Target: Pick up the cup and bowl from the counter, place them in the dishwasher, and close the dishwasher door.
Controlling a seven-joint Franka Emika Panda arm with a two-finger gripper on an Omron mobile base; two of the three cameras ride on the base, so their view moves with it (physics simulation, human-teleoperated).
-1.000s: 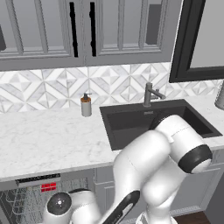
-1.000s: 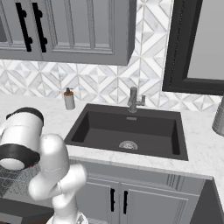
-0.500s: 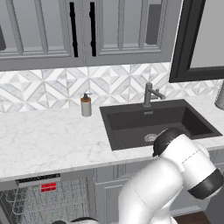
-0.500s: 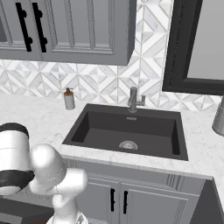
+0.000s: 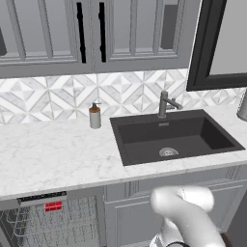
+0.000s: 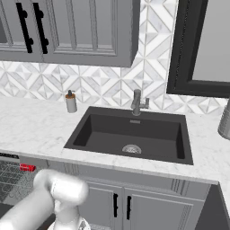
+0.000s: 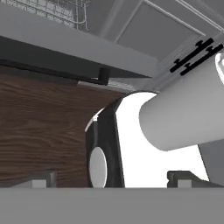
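The cup and the bowl are out of view; the white marble counter (image 5: 53, 159) carries neither. The dishwasher (image 5: 58, 224) stands open under the counter at lower left, with its grey wire racks (image 6: 8, 179) and black control strip (image 5: 42, 198) in sight. In the hand view the dishwasher door (image 7: 65, 43) crosses the upper part as a dark grey panel with its black bar handle (image 7: 52, 75). My gripper (image 7: 109, 180) is low, close to the wooden floor and short of that handle. It is open, with nothing between its fingertips (image 7: 37, 180).
A brown-and-grey soap dispenser (image 5: 94, 116) stands by the backsplash, left of the black sink (image 5: 169, 140) and its faucet (image 5: 165, 103). Grey cabinet doors (image 6: 117, 204) with black handles sit under the sink. My own white arm (image 5: 185, 217) bends down in front of them.
My arm has swung down from counter height to below the counter edge, so the sink and counter front are uncovered. The base views have not shifted.
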